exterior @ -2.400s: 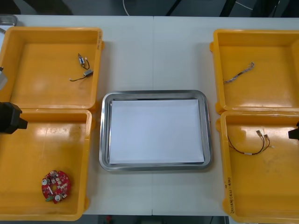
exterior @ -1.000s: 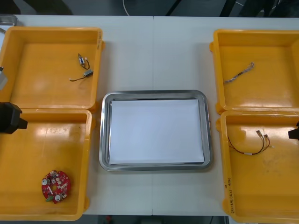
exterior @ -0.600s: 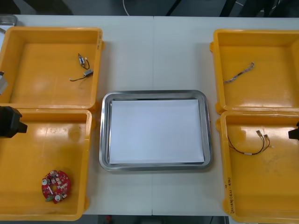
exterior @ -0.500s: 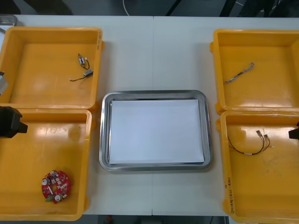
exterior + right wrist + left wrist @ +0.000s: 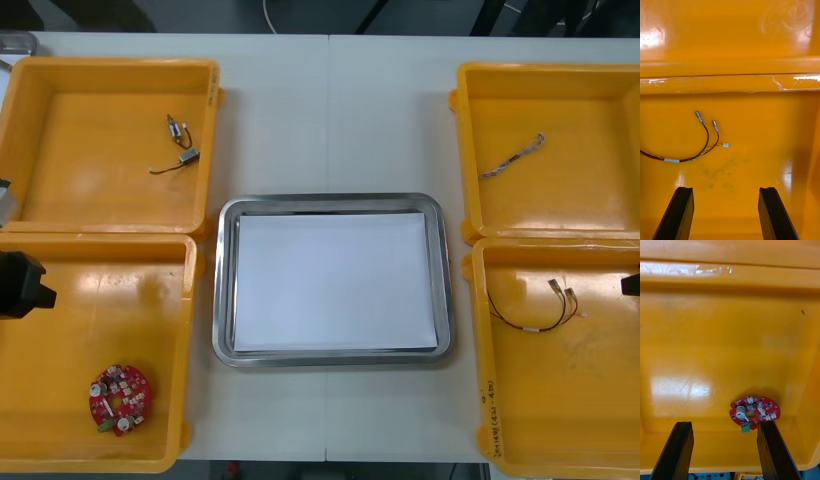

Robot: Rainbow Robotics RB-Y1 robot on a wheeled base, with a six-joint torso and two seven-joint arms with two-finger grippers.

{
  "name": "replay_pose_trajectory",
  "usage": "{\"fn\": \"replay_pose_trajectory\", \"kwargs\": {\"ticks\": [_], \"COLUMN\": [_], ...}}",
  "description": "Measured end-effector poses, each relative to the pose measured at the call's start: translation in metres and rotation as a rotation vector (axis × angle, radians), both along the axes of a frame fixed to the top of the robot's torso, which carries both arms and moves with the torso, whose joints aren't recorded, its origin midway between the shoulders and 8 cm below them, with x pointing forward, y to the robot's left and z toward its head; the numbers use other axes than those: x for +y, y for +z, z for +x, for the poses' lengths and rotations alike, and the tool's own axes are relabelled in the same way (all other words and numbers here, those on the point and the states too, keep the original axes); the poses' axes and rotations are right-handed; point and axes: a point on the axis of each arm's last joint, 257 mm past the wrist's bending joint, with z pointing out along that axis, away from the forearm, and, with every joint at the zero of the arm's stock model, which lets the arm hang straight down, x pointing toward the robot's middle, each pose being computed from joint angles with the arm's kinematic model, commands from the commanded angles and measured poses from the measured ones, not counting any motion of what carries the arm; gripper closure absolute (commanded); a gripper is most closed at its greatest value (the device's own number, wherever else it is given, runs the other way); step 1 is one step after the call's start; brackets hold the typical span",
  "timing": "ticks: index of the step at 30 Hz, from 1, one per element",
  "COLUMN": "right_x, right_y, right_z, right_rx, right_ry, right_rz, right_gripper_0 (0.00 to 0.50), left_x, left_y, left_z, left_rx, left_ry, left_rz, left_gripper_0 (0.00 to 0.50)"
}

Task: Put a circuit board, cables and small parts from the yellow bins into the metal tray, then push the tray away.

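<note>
As I watched the feed, the left end effector (image 5: pixel 20 285) hung over the near left yellow bin (image 5: pixel 100 320), and there it was, wide open with nothing between its fingers (image 5: pixel 682 450). The round red circuit board (image 5: pixel 119 398) lay flat on that bin's floor toward the near side. From the left wrist it sat just past the tip of one finger, not gripped.

Over on the right, the right end effector (image 5: pixel 632 285) showed over the near right yellow bin (image 5: pixel 560 400). It too was open and empty. The red and yellow cable (image 5: pixel 535 310) lay loose on the bin floor ahead of it.

The metal tray (image 5: pixel 330 201) sat between the bins on the surface (image 5: pixel 330 110), white inside and holding nothing. Small metal parts (image 5: pixel 180 143) lay in the far left yellow bin (image 5: pixel 90 150). The twisted blue and white cable (image 5: pixel 511 157) lay in the far right yellow bin (image 5: pixel 570 200).
</note>
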Motion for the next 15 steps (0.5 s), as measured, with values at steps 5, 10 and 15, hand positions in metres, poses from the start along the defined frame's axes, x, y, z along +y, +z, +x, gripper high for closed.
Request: {"fn": "replay_pose_trajectory", "kwargs": {"ticks": [5,10,15], "right_x": [0.008,0.018,0.024], "right_y": [0.007,0.015,0.017], "right_z": [0.001,0.000,-0.005], "right_rx": [-0.022,-0.050,-0.065], "right_ry": [-0.128,-0.108,-0.160], "right_rz": [0.073,0.059,0.087], "right_gripper_0": [0.000,0.000,0.000], "left_x": [-0.001,-0.008,-0.013], "left_y": [-0.010,-0.017,-0.026], "left_z": [-0.005,-0.009,-0.013], "left_rx": [-0.001,-0.021,-0.039], "left_ry": [0.007,0.003,0.074], "left_rz": [-0.017,-0.042,-0.098], "left_gripper_0": [0.000,0.000,0.000]}}
